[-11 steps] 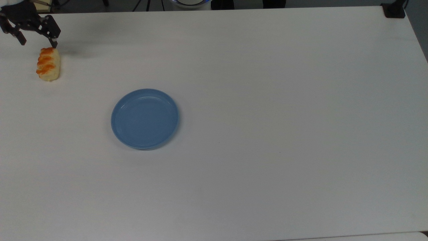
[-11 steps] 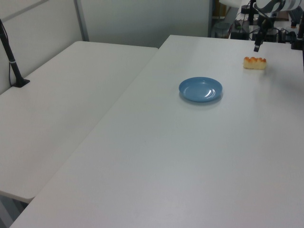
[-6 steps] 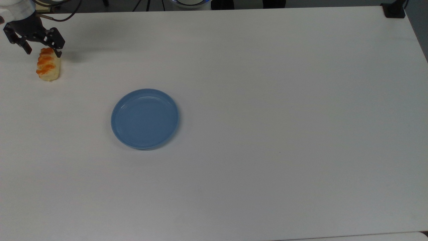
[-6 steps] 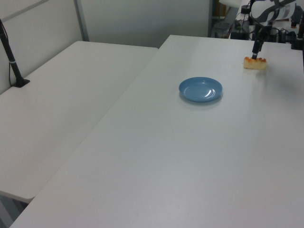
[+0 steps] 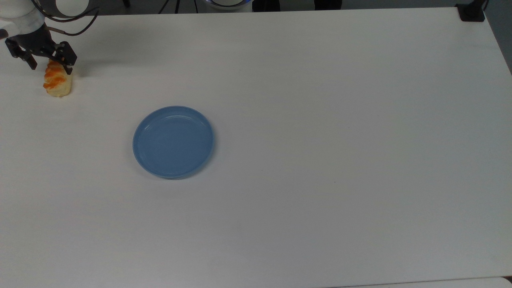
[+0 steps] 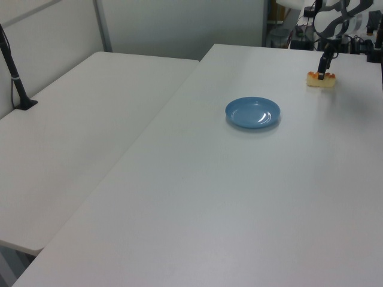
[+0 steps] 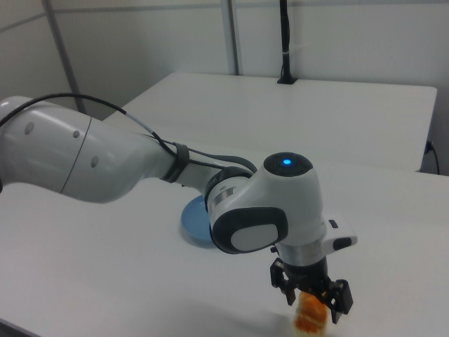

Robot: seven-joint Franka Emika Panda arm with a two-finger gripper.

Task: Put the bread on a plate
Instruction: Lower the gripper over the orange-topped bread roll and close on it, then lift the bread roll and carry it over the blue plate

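At the top view's far left, the gripper (image 5: 51, 66), fingers spread apart, straddles and partly hides the bread's (image 5: 57, 83) far end on the tabletop (image 5: 320, 100), well apart from the plate (image 5: 173, 141).

Bread (image 5: 58, 82) lies on the desk (image 5: 320, 100) near the top view's upper-left corner. Tool (image 5: 51, 67) sits directly above the bread's far end, fingers spread to either side of it. Plate (image 5: 173, 141) rests on the desk well apart from the bread, left of the top view's centre. In the left view, bread (image 6: 321, 79) lies behind and right of the plate (image 6: 252, 112).
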